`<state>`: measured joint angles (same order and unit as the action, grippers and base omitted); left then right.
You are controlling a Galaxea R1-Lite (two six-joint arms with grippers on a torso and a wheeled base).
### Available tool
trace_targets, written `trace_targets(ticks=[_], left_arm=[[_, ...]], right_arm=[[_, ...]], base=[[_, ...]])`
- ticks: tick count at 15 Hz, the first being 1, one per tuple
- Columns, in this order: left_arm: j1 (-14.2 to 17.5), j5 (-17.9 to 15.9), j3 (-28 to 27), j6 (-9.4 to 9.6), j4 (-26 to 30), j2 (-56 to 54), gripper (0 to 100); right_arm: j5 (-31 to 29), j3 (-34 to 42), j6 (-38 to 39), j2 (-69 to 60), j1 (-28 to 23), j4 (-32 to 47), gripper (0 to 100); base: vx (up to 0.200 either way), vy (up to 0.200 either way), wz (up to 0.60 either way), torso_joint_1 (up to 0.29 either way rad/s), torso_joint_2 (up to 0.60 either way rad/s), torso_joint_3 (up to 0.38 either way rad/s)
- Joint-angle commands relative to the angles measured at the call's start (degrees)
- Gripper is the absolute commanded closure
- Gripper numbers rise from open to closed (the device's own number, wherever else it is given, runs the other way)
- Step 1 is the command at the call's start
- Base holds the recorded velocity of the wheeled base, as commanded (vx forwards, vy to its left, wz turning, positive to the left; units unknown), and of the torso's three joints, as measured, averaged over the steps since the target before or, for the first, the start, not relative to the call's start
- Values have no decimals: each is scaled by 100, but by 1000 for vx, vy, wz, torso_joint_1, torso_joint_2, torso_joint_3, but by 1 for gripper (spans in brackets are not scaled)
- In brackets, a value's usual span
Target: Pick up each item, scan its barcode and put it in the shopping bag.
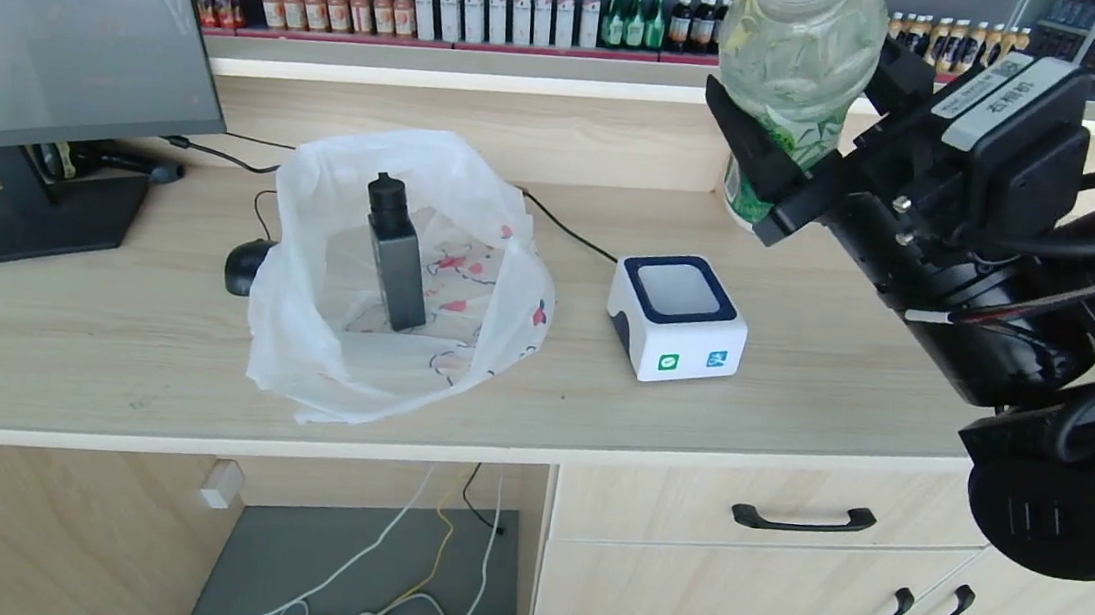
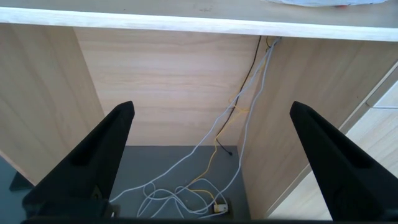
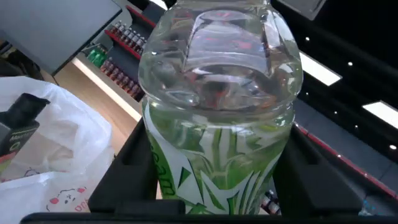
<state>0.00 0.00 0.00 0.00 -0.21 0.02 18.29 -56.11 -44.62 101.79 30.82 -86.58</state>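
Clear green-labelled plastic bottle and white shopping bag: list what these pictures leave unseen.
The clear plastic bottle with green label: top end cut off by the head view's upper edge; barcode unseen, label partly behind the right gripper.
The white plastic shopping bag: near interior hidden by its own front wall, head view.

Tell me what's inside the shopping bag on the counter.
Inside the shopping bag stands one dark grey bottle with a black cap, leaning slightly. The bag's near wall and folds cover part of its floor, so anything lying low there cannot be seen.
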Motion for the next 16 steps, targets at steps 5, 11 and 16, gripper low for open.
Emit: trace_targets(ticks=[5,11,16], left_arm=[[0,0,0,0,3,-2,0],[0,0,0,0,-6,-2,0],[0,0,0,0,-6,-2,0]], right_arm=[[1863,-40,-1049,183,-665,1,100],[3014,-31,-1963,640,-937,1,100],[3418,-49,-2394,983,-937,1,100]], base=[[0,0,0,0,0,0],[0,0,0,0,0,0],[0,0,0,0,0,0]])
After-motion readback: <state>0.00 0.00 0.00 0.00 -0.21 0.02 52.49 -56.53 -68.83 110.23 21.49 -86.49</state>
